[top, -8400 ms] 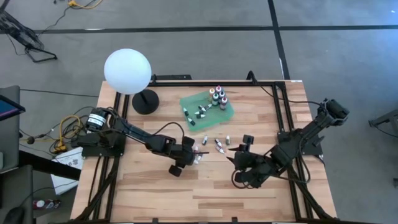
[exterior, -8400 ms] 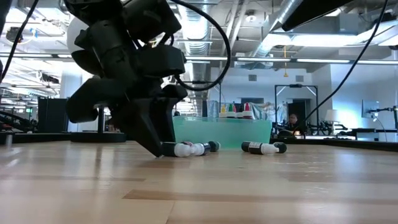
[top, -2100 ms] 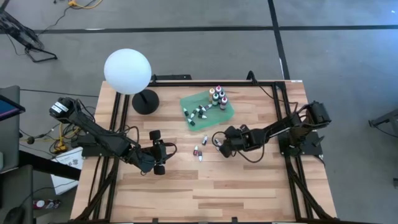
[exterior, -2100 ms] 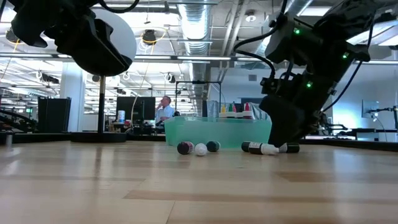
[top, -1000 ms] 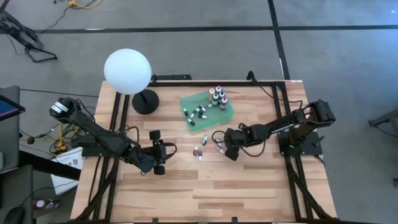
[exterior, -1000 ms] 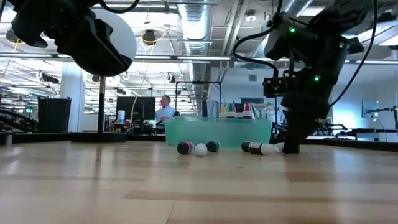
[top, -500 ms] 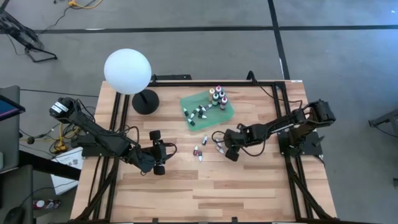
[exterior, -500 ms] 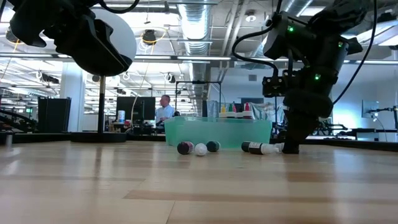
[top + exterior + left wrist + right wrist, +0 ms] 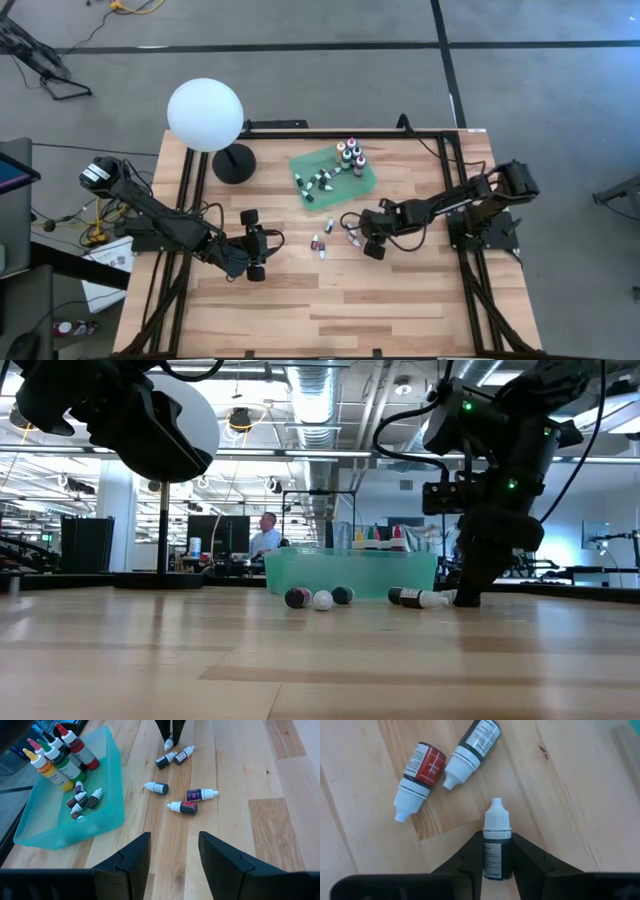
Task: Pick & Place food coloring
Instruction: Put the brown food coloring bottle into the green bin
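Several small food coloring droppers lie on their sides on the wooden table, one group [image 9: 322,243] left of my right gripper [image 9: 358,237] and a pair [image 9: 445,762] just beyond it. My right gripper [image 9: 496,851] is shut on one dark, white-capped dropper [image 9: 497,832]. Taller bottles [image 9: 350,155] stand in the green tray [image 9: 368,180], with more droppers [image 9: 318,182] lying in it. My left gripper [image 9: 172,855] hangs open above the table, left of the loose droppers, with nothing between its fingers. My right gripper pinches the dropper's dark body [image 9: 496,856] between its two fingers, one on each side. The fingers come steeply from above and lie along the bottle. The white cap [image 9: 497,815] sticks out past the fingertips. The dropper seems to lie on the table.
A lamp with a white globe [image 9: 205,114] on a black base [image 9: 233,162] stands at the far left. Black frame rails [image 9: 190,200] run along the table's sides. Bare wood lies toward the near edge [image 9: 330,320]. In the low view a person [image 9: 266,532] shows far behind the table.
My right gripper has come down to the loose droppers and turned. Some droppers on the table have shifted.
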